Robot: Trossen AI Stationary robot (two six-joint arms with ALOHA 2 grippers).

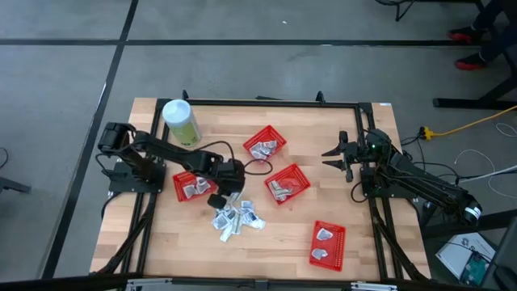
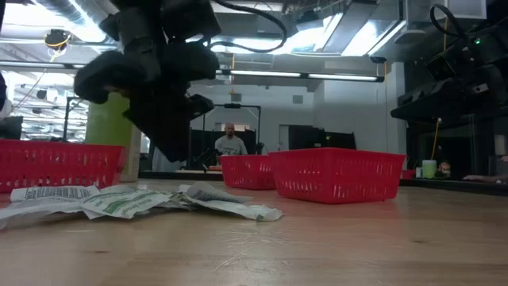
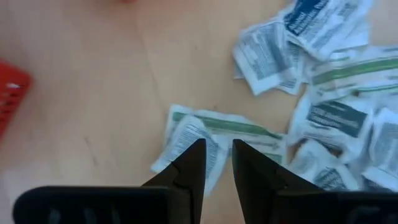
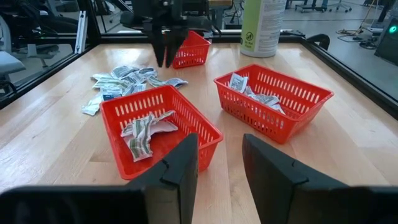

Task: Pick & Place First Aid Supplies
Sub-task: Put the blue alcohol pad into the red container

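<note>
Across the centre of the high view lay the wooden table (image 1: 266,234), the largest item, with four red mesh baskets on it: one at centre left (image 1: 191,186), one at upper centre (image 1: 265,142), one at centre (image 1: 287,183) and one at lower right (image 1: 328,245). Each basket held a few packets. A pale-green canister (image 1: 181,121) stood at the upper left of the table.

The left arm reached from the left edge toward the table centre, elbow bent, wrist angled downward. The left gripper (image 1: 220,200) hung just above the loose pile of first aid supplies (image 1: 234,218) at lower centre; its fingers (image 3: 189,165) stood a narrow gap apart, empty, over a green-striped packet (image 3: 211,134).

The right arm lay folded along the right edge of the table. The right gripper (image 1: 333,157) pointed toward the centre basket, its fingers (image 4: 180,165) parted and holding nothing, well apart from the pile.
</note>
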